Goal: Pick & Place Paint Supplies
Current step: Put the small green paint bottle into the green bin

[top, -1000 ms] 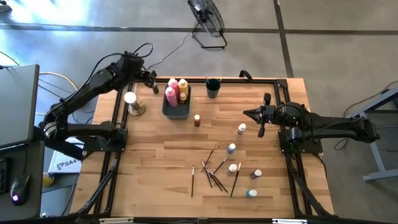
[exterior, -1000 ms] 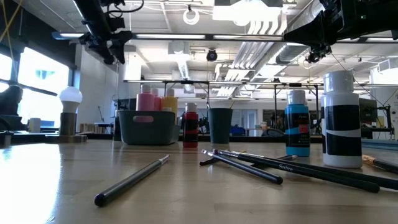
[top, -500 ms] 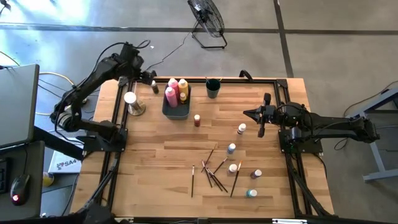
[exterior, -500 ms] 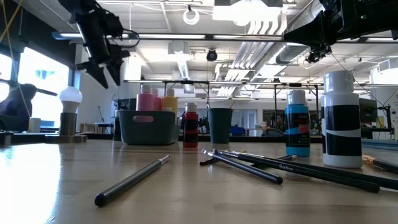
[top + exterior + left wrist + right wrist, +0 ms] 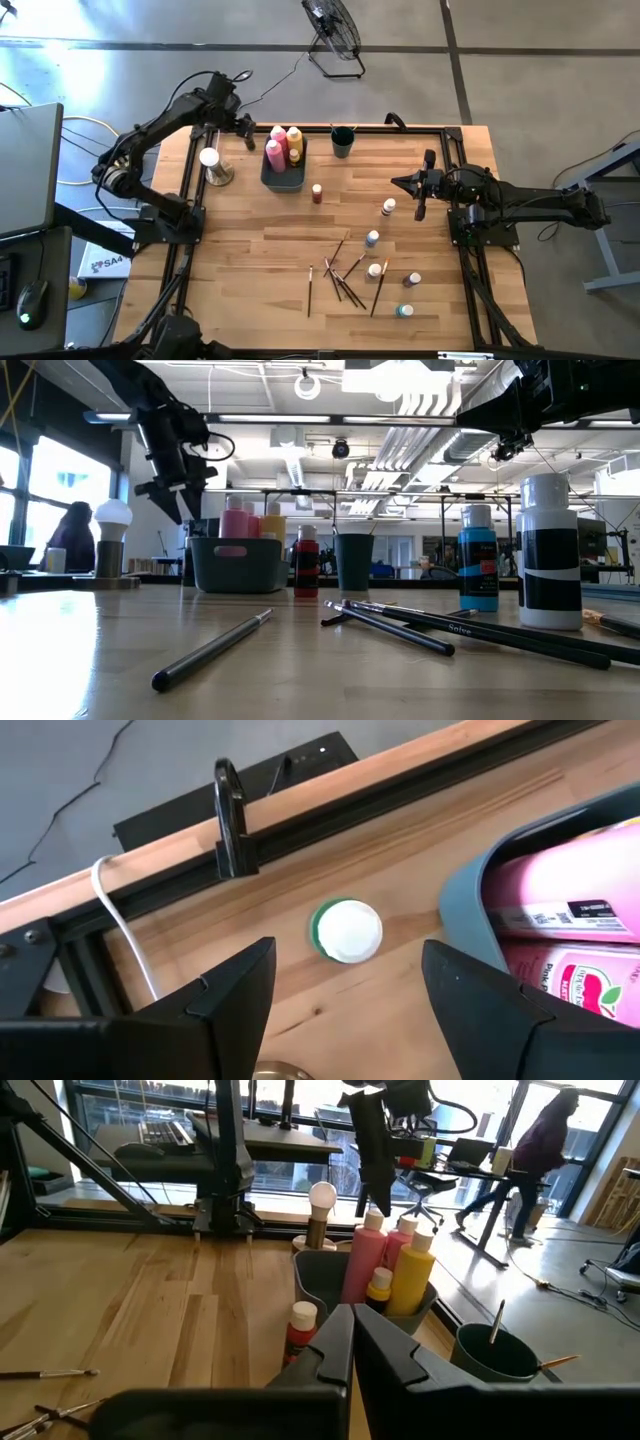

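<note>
Bin: dark grey bin (image 5: 283,172) at the far left part of the surface (image 5: 260,250), holding two pink bottles (image 5: 275,153), the yellow bottle (image 5: 294,140) and one small bottle.
Cup: dark green cup (image 5: 342,142) just beside the bin, with brushes standing in it.
Left tool: left tool (image 5: 345,985) held above the far left corner, fingers wide apart and empty; a green bottle with a white cap (image 5: 346,929) stands below it, beside the bin.
Right tool: right tool (image 5: 418,185) closed on nothing, hanging over the right side.
Outstanding, bottles: red bottle (image 5: 317,193) near the bin; five small bottles (image 5: 388,208) scattered toward the near right.
Outstanding, brushes: paintbrushes (image 5: 340,275) lying loose near the middle.
Progress: judged under half done; most small items not yet placed.
</note>
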Robot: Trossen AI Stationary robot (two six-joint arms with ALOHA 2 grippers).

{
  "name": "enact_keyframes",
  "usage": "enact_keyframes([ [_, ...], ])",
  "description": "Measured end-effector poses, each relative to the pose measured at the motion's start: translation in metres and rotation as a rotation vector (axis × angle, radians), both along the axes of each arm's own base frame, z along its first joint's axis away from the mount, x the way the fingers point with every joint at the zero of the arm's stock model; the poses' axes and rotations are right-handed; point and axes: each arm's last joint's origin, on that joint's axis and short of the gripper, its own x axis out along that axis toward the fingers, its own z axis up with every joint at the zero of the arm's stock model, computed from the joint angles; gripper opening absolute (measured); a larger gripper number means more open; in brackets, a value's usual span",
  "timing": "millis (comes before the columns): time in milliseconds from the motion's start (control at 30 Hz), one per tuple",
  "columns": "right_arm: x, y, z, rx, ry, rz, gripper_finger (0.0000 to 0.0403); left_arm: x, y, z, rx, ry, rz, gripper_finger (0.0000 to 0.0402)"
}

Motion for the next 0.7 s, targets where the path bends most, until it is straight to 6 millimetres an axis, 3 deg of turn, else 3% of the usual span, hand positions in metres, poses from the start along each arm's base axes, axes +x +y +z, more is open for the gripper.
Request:
enact_keyframes([
  [700, 0.0, 0.0, 0.0, 0.001, 0.0, 0.0, 0.0004, 0.01, 0.018, -0.029, -0.076, 0.037, -0.002, 0.0248],
])
